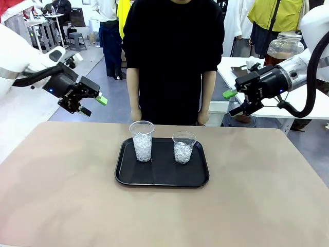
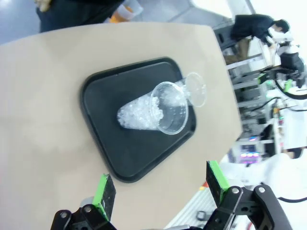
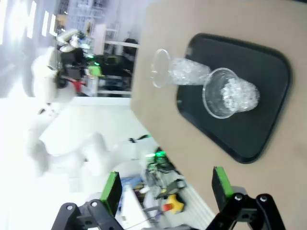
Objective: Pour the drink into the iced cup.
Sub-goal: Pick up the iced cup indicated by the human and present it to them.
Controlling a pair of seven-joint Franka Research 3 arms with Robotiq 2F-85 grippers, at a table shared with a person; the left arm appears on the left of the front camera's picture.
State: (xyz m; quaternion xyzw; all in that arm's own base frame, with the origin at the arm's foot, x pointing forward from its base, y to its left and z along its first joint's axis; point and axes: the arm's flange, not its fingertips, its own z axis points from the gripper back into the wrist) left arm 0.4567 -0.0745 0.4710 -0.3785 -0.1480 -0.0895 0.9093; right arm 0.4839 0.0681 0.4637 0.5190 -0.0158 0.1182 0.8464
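Two clear plastic cups filled with ice stand on a black tray point(image 1: 164, 175) at mid-table: a taller cup point(image 1: 142, 140) on the left and a shorter cup point(image 1: 183, 146) on the right. My left gripper point(image 1: 93, 105) hangs open in the air above the table's far left edge, well clear of the tray. My right gripper point(image 1: 232, 103) is open too, up in the air at the far right. In the left wrist view the taller cup point(image 2: 165, 108) is nearer and the shorter cup point(image 2: 194, 88) lies behind it. In the right wrist view the shorter cup point(image 3: 230, 93) is the nearer one.
A person in black stands at the table's far edge, hands point(image 1: 135, 114) hanging by the rim behind the tray. A lidded glass jar point(image 1: 284, 46) with brownish liquid sits on a white table at the back right. Bare tan tabletop point(image 1: 61, 195) surrounds the tray.
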